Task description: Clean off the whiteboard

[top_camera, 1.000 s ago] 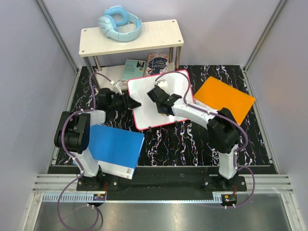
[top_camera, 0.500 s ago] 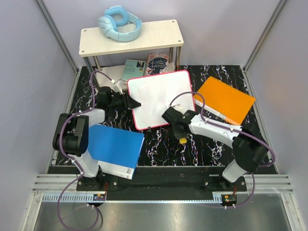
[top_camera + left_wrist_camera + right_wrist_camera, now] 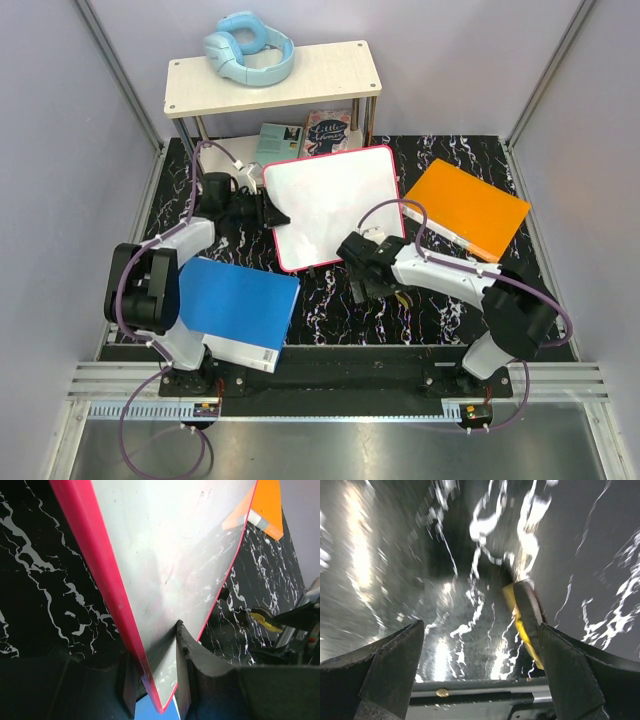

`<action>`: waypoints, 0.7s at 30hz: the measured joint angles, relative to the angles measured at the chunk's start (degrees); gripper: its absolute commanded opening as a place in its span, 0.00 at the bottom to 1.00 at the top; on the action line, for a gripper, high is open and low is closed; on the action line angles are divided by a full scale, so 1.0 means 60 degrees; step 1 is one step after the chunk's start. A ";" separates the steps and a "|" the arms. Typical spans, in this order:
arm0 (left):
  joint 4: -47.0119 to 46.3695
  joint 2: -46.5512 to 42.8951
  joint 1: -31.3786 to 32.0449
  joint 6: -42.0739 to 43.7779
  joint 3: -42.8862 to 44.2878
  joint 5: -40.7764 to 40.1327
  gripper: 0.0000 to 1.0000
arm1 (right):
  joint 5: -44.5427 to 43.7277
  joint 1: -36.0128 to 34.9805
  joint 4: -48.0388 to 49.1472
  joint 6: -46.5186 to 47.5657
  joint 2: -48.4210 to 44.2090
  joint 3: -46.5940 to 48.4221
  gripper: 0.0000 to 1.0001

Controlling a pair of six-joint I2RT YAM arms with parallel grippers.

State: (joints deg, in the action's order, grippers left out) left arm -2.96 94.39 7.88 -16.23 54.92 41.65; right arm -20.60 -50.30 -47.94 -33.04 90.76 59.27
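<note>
The whiteboard [image 3: 335, 205] [image 3: 170, 555] has a pink rim and lies at the table's middle, its face wiped with only faint smudges. My left gripper [image 3: 268, 213] [image 3: 152, 655] is shut on the board's left edge, one finger on each side of the rim. In front of the board, my right gripper [image 3: 372, 283] [image 3: 480, 655] hangs low over the black marbled table with its jaws wide open. A yellow and black eraser [image 3: 402, 297] [image 3: 525, 615] lies on the table just beside the right fingertip [image 3: 565, 655], not gripped.
A blue book [image 3: 240, 310] lies front left, and an orange book [image 3: 465, 205] right of the board. At the back stands a wooden shelf [image 3: 330, 75] with blue headphones [image 3: 250, 48] on top and small books [image 3: 305, 135] beneath.
My right gripper has left the board's face, come down to the table in front of it, opened and let go of the eraser. The left gripper keeps its hold on the board.
</note>
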 measured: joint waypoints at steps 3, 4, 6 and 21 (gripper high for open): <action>0.0426 -0.0153 -0.0040 0.0291 0.0058 -0.0044 0.10 | -0.0313 0.0022 -0.0036 0.0062 -0.0004 0.0594 1.00; 0.0579 -0.0211 -0.0062 0.0375 0.0066 -0.0066 0.13 | -0.0408 0.0047 -0.0033 0.0127 0.0000 0.0863 1.00; 0.0805 -0.0288 -0.0120 0.0528 0.0080 -0.0091 0.19 | -0.0459 0.0197 0.0007 0.0302 0.0007 0.1417 1.00; 0.1555 -0.0554 -0.0284 0.1417 0.0000 -0.0856 0.45 | -0.0109 0.2634 0.0761 0.1286 0.0029 0.2116 1.00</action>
State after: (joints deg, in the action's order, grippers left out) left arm 6.37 91.07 6.17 -7.73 54.92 36.51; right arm -21.26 -34.50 -43.38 -25.32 90.94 71.96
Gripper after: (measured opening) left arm 0.429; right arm 0.994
